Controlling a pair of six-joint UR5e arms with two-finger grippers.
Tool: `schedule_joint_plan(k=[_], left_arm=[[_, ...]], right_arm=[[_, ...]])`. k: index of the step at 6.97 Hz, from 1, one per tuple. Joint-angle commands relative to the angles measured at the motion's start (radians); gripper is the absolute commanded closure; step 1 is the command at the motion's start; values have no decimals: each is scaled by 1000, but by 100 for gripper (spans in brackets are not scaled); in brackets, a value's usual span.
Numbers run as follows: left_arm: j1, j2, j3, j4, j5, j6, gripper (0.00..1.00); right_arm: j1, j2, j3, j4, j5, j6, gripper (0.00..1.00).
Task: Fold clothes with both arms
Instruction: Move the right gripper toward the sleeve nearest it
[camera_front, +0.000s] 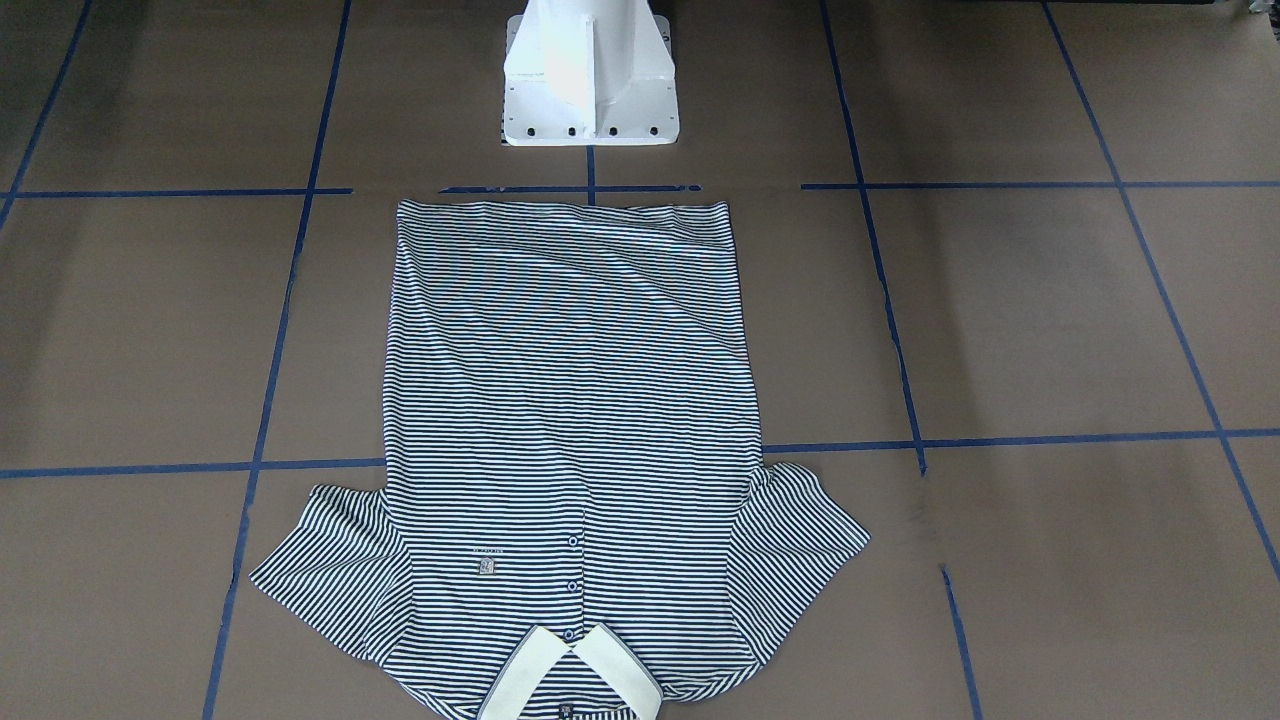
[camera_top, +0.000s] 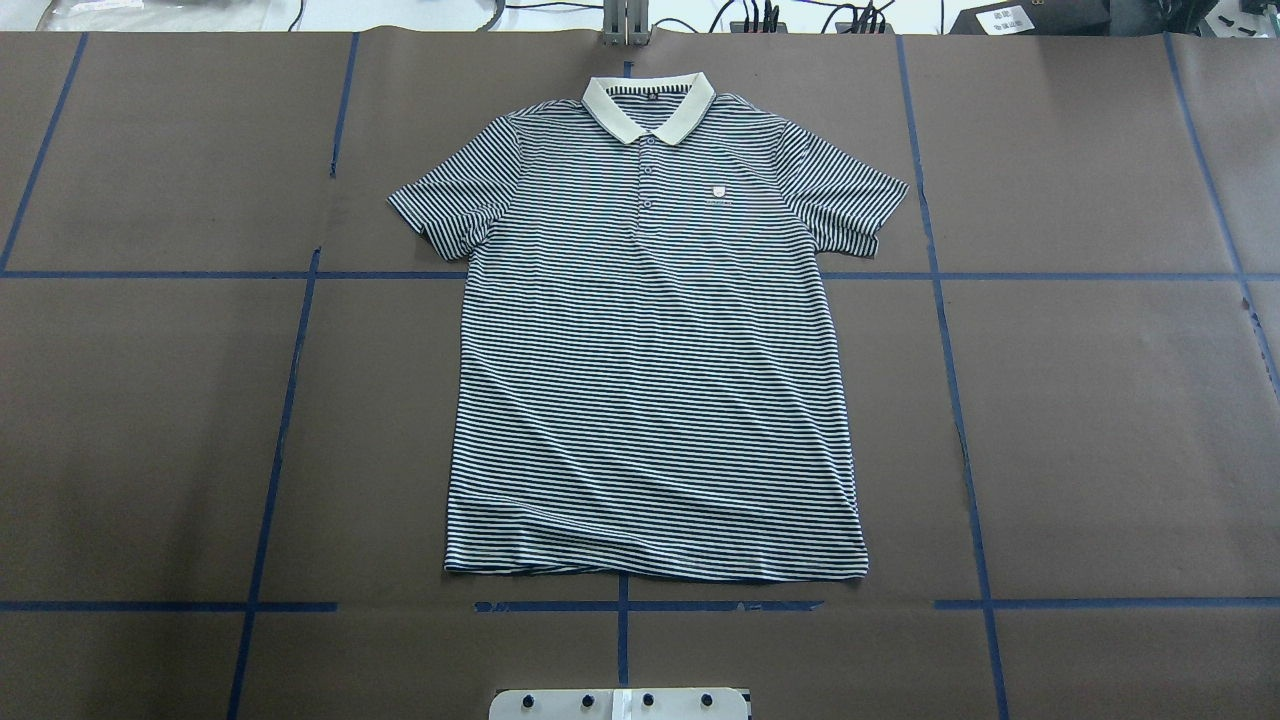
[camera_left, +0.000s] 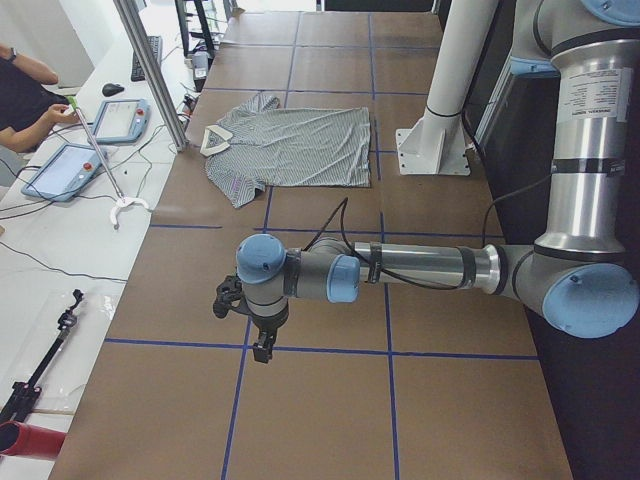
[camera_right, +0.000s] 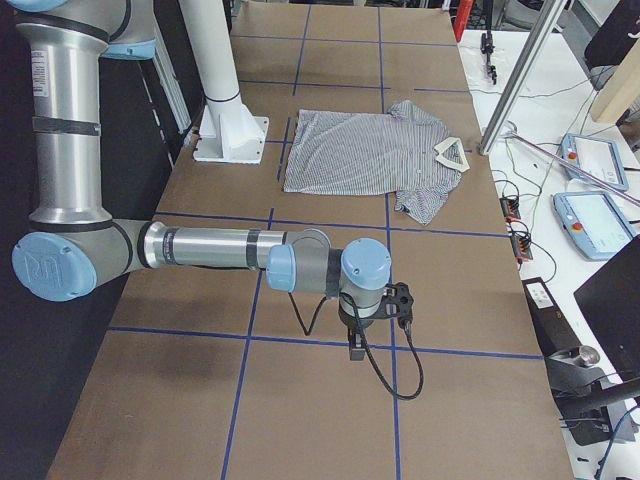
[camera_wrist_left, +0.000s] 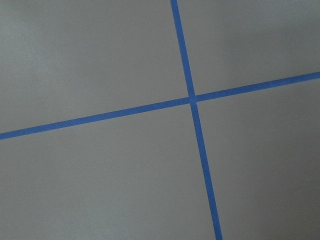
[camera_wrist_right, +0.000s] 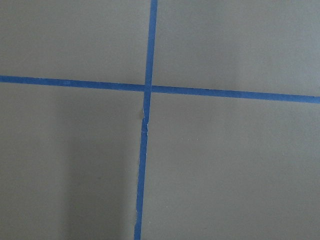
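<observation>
The striped polo shirt (camera_top: 650, 350) lies flat and spread out, face up, in the middle of the brown table, its cream collar (camera_top: 648, 100) at the far edge from the robot and its hem near the base. It also shows in the front view (camera_front: 570, 400) and both side views (camera_left: 300, 135) (camera_right: 360, 150). My left gripper (camera_left: 262, 345) hangs above bare table far to the shirt's left. My right gripper (camera_right: 355, 350) hangs above bare table far to its right. I cannot tell whether either is open or shut. Both wrist views show only table and tape.
Blue tape lines (camera_top: 620, 605) grid the brown table. The white pedestal base (camera_front: 590, 80) stands just behind the shirt's hem. A metal post (camera_left: 150, 70), tablets (camera_left: 65, 170) and an operator's arm (camera_left: 30, 100) are beyond the table's far side.
</observation>
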Motion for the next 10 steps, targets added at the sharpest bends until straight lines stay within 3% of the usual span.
schedule_joint_plan(k=[1,3,4,5,6,7,8,10], left_arm=[[0,0,-4,0,0,-4,0],[5,-97,-13,3,17,-7,0],[5,-162,-14,2,32,-7,0],[12,-210,-16,-18,28,-1,0],[55,-215,1,-134,29,-4,0],[124,-213,7,-243,29,-28,0],[136,-216,15,-259,38,-91,0],[156,-277,57,-325,29,-224,0]], right_arm=[[-1,17,13,2,-2,36,0],[-40,71,18,37,20,69,0],[-105,117,20,110,21,105,0],[-145,163,-2,145,29,218,0],[-244,186,-2,265,35,251,0],[-321,221,-44,371,21,371,0],[-355,297,-127,419,24,533,0],[-466,445,-225,432,5,672,0]])
